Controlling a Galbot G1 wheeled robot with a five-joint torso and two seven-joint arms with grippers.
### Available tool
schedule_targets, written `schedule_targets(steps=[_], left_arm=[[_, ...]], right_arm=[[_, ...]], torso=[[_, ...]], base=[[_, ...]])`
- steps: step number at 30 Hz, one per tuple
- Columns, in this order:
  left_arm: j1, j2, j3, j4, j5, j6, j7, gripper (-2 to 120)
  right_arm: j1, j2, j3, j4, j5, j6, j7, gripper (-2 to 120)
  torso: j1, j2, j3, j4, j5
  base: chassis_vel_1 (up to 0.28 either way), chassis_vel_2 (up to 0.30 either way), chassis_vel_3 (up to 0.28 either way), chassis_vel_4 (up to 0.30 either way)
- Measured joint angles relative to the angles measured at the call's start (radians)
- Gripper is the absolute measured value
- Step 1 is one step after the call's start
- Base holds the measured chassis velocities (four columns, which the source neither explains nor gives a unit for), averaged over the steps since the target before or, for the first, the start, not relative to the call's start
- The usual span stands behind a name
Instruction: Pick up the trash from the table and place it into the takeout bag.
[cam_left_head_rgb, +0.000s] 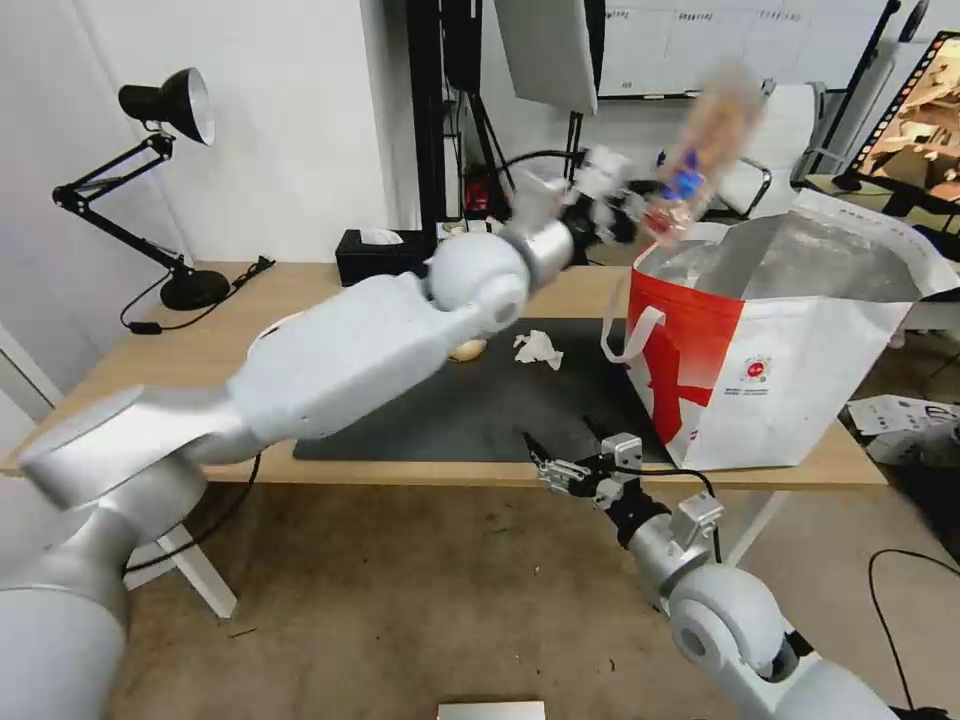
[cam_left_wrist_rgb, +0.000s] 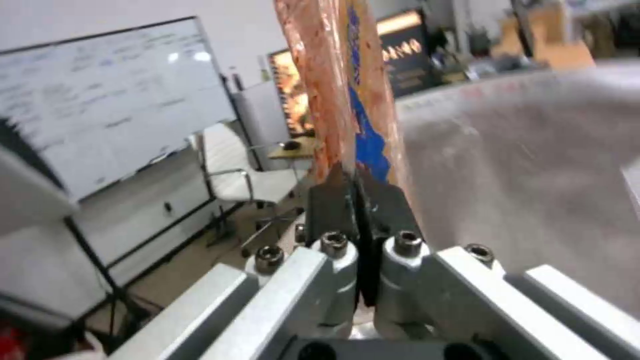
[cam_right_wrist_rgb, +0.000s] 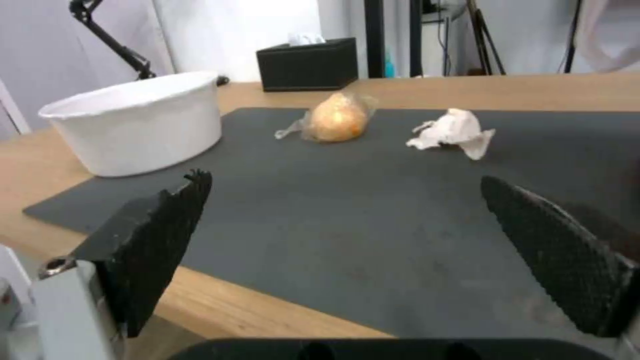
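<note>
above the bag's (cam_left_head_rgb: 800, 330) open mouth, the left gripper (cam_left_head_rgb: 640, 215) holds the clear tray (cam_left_head_rgb: 705, 150) clamped by one edge, tilted up on end over the rim nearest the arm. seen from the left wrist, the pads (cam_left_wrist_rgb: 333, 200) are pinched flat on a thin lip of the tray (cam_left_wrist_rgb: 340, 90), its walls smeared reddish with a blue patch. the risk is plain: a grip that narrow could let the tray slip or swing, and a release this close to the rim might catch the edge and spill scraps onto the mat (cam_left_head_rgb: 480, 400). the right gripper (cam_left_head_rgb: 565, 450) waits at the table's (cam_left_head_rgb: 300, 290) near edge, jaws wide apart and empty. left on the mat are the tissue (cam_right_wrist_rgb: 453, 132), the knotted bag (cam_right_wrist_rgb: 337, 120) with its yellowish lump, and the white bowl (cam_right_wrist_rgb: 137, 122).
</note>
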Motion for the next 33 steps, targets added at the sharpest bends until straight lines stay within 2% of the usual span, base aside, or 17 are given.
schedule_targets(steps=[6, 12, 13, 16, 18, 19, 26, 27, 30, 31, 33], left_arm=[[-0.011, -0.037, 0.039, 0.048, 0.024, -0.009, 0.056, 0], [-0.009, -0.049, 0.045, 0.062, 0.028, -0.014, 0.067, 0], [-0.004, -0.062, 0.051, 0.068, 0.031, -0.019, 0.081, 0], [0.001, -0.066, 0.052, 0.061, 0.03, -0.02, 0.081, 0], [0.007, -0.058, 0.049, 0.043, 0.026, -0.02, 0.076, 7], [0.007, -0.058, 0.049, 0.043, 0.026, -0.02, 0.076, 7], [0.015, -0.01, 0.032, 0.006, 0.008, -0.019, 0.052, 37], [0.015, -0.01, 0.032, 0.006, 0.008, -0.019, 0.052, 37], [0.046, 0.019, -0.006, -0.041, -0.01, -0.019, 0.008, 51], [0.046, 0.019, -0.006, -0.041, -0.01, -0.019, 0.008, 51], [0.09, 0.059, -0.047, -0.104, -0.028, -0.019, -0.042, 61]], right_arm=[[-0.034, 0.013, 0.019, 0.019, -0.016, 0.003, -0.007, 100], [-0.054, 0.016, 0.038, 0.032, -0.024, 0.003, -0.01, 100], [-0.084, 0.022, 0.074, 0.048, -0.028, 0.004, -0.013, 100], [-0.102, 0.026, 0.096, 0.059, -0.028, 0.004, -0.016, 100], [-0.104, 0.026, 0.1, 0.061, -0.028, 0.004, -0.017, 100], [-0.104, 0.026, 0.1, 0.061, -0.028, 0.004, -0.017, 100], [-0.09, 0.026, 0.096, 0.054, -0.026, 0.004, -0.018, 100], [-0.09, 0.026, 0.096, 0.054, -0.026, 0.004, -0.018, 100], [-0.085, 0.024, 0.096, 0.051, -0.024, 0.003, -0.017, 100], [-0.085, 0.024, 0.096, 0.051, -0.024, 0.003, -0.017, 100], [-0.09, 0.014, 0.098, 0.062, -0.023, 0.013, -0.003, 100]], torso=[[0.0, 0.0, 0.0, 0.0003, -0.0001], [0.0, 0.0, 0.0, 0.0003, -0.0003], [0.0, 0.0, 0.0, 0.0003, -0.0002], [0.0, 0.0, 0.0, -0.0001, -0.0002], [0.0, 0.0, 0.0, -0.0001, -0.0002], [0.0, 0.0, 0.0, -0.0001, -0.0002], [0.0, 0.0, 0.0, 0.0003, -0.0003], [0.0, 0.0, 0.0, 0.0003, -0.0003], [0.0, 0.0, 0.0, 0.0001, -0.0003], [0.0, 0.0, 0.0, 0.0001, -0.0003], [0.0, 0.0, 0.0, -0.0002, -0.0002]], base=[[0.0, 0.0, 0.0, 0.0], [0.0, 0.0, 0.0, 0.0], [0.0, 0.0, 0.0, 0.0], [0.0, 0.0, 0.0, 0.0], [0.0, 0.0, 0.0, 0.0], [0.0, 0.0, 0.0, 0.0], [0.0, 0.0, 0.0, 0.0], [0.0, 0.0, 0.0, 0.0], [0.0, 0.0, 0.0, 0.0], [0.0, 0.0, 0.0, 0.0], [0.0, 0.0, 0.0, 0.0]])
